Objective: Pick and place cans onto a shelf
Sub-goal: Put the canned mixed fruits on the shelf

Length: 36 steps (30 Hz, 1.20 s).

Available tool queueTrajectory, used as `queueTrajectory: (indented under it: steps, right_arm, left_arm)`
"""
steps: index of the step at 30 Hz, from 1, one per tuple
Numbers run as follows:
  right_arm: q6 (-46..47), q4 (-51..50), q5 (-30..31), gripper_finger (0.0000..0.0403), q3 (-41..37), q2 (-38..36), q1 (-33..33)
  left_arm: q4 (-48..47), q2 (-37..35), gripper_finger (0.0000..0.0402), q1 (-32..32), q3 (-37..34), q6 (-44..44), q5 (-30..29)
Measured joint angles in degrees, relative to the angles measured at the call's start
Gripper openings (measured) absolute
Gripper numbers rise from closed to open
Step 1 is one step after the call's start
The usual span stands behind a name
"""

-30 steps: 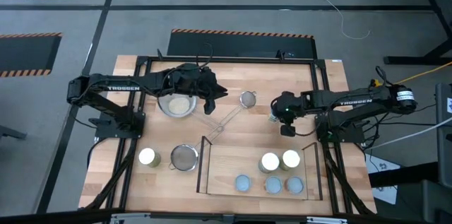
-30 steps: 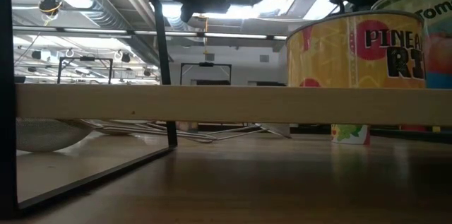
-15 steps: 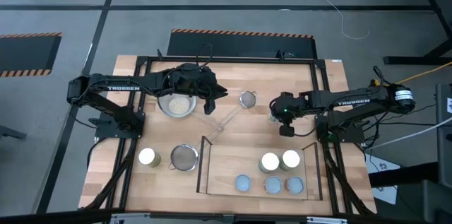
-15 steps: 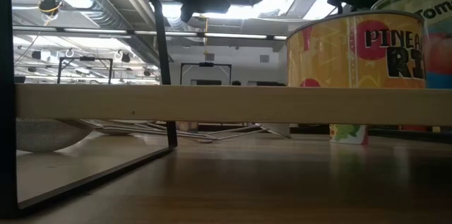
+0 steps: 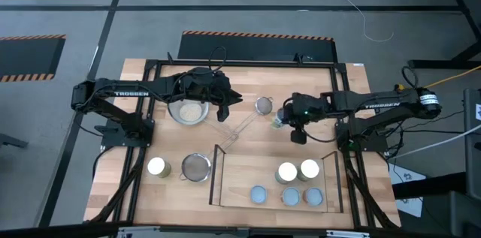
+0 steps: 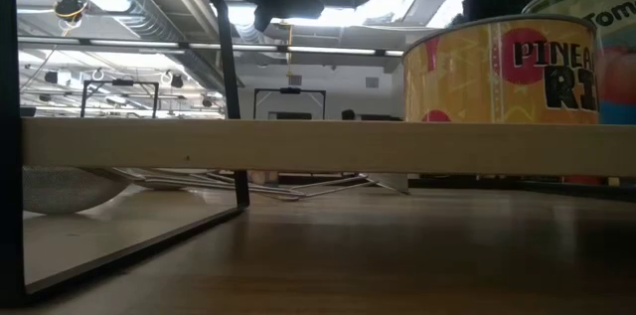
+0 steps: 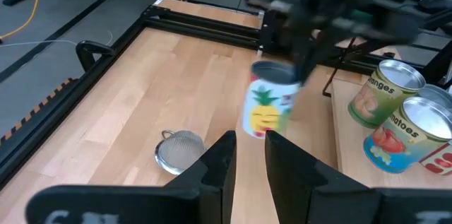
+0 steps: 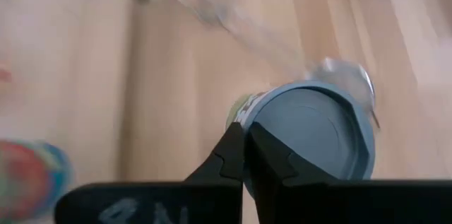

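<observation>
Now the right gripper (image 5: 286, 120) is clamped on a can (image 5: 278, 119) with a pineapple label, held clear of the table (image 5: 248, 80) just right of the small strainer (image 5: 264, 105) and beyond the shelf (image 5: 240, 169). Five cans stand on the shelf toward its right end. Another can (image 5: 158, 167) sits on the table left of the shelf, beside a larger strainer (image 5: 196, 167). The left gripper (image 5: 225, 106) hangs near the pan (image 5: 188, 110), fingers close together, holding nothing.

Five cans (image 5: 288, 172) stand on the shelf (image 5: 239, 170).
</observation>
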Motion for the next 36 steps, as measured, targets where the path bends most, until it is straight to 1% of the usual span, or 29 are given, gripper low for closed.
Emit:
queueTrajectory:
  steps: [3, 8, 15, 18, 26, 30, 36]
  right_arm:
    - [0.19, 1.06, -0.62, 0.0008, 3.62, 0.00, 2.77]
    - [3.35, 3.67, -0.64, 0.0009, 7.69, 1.39, 8.19]
    - [7.21, 6.77, -0.67, 0.0009, 10.14, 9.72, 15.41]
    - [8.22, 6.50, -0.67, 0.0009, 10.79, 13.59, 17.57]
    - [9.68, 6.75, -0.74, 0.0009, 12.69, 20.43, 20.82]
    - [11.68, 7.21, -0.80, 0.0009, 13.16, 22.14, 21.74]
    - [11.98, 7.66, -1.96, 0.0010, 13.19, 22.77, 23.20]
  left_arm:
    - [0.00, 0.00, 0.0069, 0.01, 0.00, 0.00, 0.00]
    - [0.00, 0.00, 0.0069, 0.01, 0.00, 0.00, 0.00]
    - [0.00, 0.00, 0.0069, 0.01, -0.02, 0.00, 0.00]
    - [0.00, 0.00, 0.0069, 0.01, -0.02, -0.01, 0.00]
    - [-0.04, 0.00, 0.0069, 0.01, -0.04, 0.00, 0.00]
    - [-0.07, 0.00, 0.0069, 0.01, -0.04, 0.00, 0.00]
    - [-0.09, -0.01, 0.0069, 0.01, -0.04, 0.00, 0.00]
